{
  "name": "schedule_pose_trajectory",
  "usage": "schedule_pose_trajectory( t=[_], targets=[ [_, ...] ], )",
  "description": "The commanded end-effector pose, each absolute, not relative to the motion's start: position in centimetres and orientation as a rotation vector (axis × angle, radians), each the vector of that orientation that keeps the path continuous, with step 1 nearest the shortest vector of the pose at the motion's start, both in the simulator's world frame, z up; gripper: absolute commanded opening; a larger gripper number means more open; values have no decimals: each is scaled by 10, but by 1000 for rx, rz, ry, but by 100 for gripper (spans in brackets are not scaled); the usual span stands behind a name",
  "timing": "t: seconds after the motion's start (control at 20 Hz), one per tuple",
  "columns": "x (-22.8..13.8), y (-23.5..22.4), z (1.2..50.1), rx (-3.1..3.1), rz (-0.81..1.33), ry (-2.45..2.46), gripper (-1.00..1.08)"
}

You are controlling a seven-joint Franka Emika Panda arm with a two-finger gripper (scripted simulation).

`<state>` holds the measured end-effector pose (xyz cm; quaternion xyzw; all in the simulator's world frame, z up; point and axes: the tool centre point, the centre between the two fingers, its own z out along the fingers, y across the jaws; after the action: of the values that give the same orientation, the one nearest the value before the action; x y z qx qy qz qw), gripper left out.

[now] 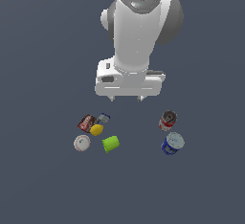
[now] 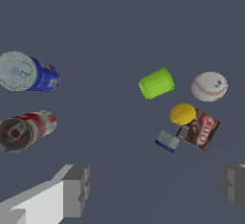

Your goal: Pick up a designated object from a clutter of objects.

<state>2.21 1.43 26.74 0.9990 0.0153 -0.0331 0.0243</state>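
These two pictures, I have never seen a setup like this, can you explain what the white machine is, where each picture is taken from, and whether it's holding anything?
It is a computer-simulated white robot arm. One picture looks at the whole scene from outside; the other comes from a camera on the arm's wrist, looking down past its tool, whose two grey fingers stand wide apart and hold nothing. On the dark floor lie a blue can beside a red can, and apart from them a lime-green cup, lemon, baseball, red-brown box and small blue-grey item. Nothing has been picked up yet.
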Motion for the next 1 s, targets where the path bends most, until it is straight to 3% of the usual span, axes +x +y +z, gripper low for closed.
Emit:
schedule_pose_trajectory(
  t=[0.0,0.5,0.95],
  targets=[
    [35,32,256,3090,-92,78,100],
    [86,130,191,3099,-38,226,100],
    [103,199,142,3116,-9,314,100]
  ],
)
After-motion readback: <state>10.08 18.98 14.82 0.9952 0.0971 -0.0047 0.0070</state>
